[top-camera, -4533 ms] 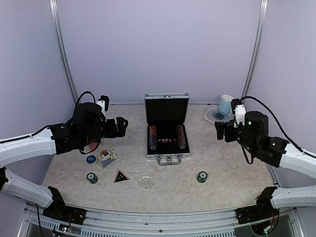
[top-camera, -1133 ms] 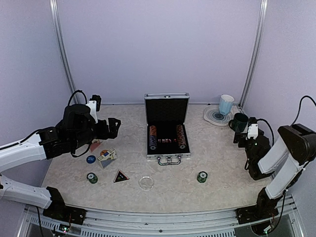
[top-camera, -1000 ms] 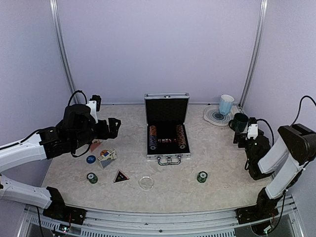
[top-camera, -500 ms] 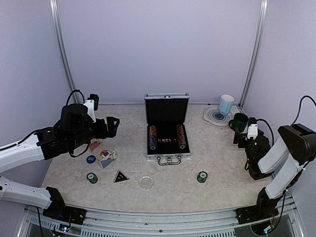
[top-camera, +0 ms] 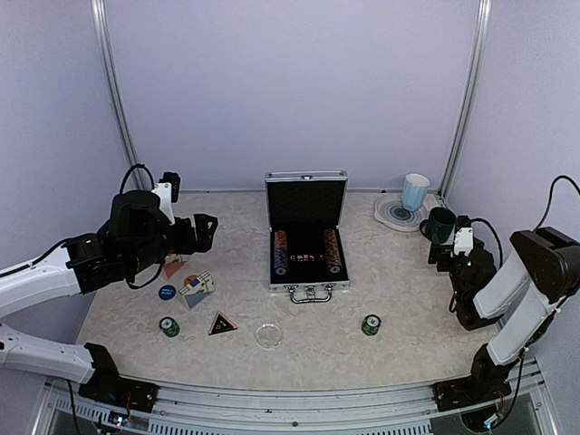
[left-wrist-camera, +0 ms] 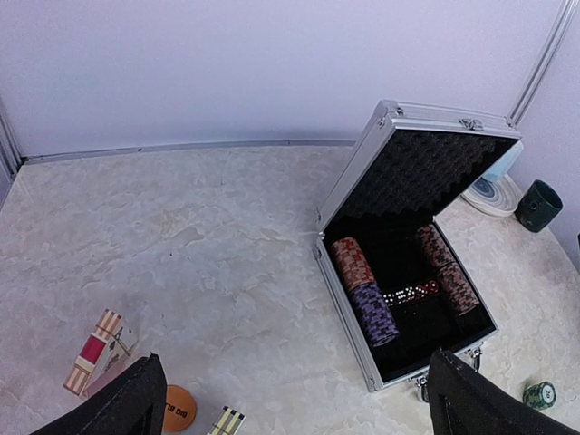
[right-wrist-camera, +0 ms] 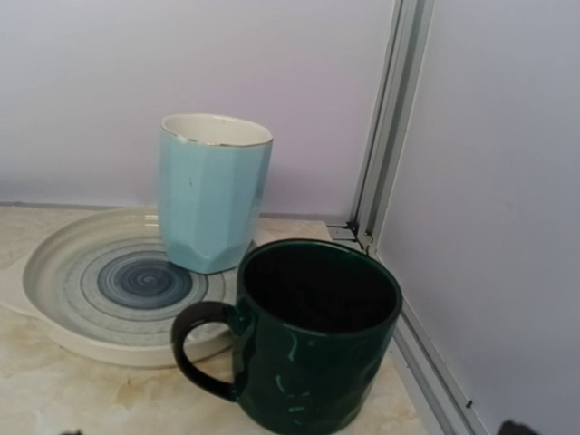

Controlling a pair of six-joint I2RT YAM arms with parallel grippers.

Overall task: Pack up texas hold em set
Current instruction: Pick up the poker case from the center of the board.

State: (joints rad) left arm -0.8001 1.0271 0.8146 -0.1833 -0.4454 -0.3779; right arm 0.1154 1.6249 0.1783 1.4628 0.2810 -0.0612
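1. Eight loose pieces, by my count, lie outside the case. Packing looks barely begun.
2. Nearest row: clear disc [top-camera: 267, 336] at 6 o'clock, black triangle [top-camera: 222, 323] and left green chip stack [top-camera: 169, 326] at 7, right green chip stack [top-camera: 371, 324] at 5.
3. Behind, at 8 to 9: blue disc [top-camera: 167, 292], striped card deck [top-camera: 197, 288], red card deck [left-wrist-camera: 95, 349], orange disc [left-wrist-camera: 178, 408].
4. Left gripper [top-camera: 204, 231] hovers at 9, jaws wide apart, empty.
5. Right gripper [top-camera: 441, 249] at 3, facing the dark mug [right-wrist-camera: 317, 344], jaws apart, holding nothing.
6. Briefcase [top-camera: 308, 249] mid-table toward 12: silver frame, lid upright, black foam lining, chip rows [left-wrist-camera: 367, 290] inside.
7. Remaining: load all the loose pieces, close the lid.
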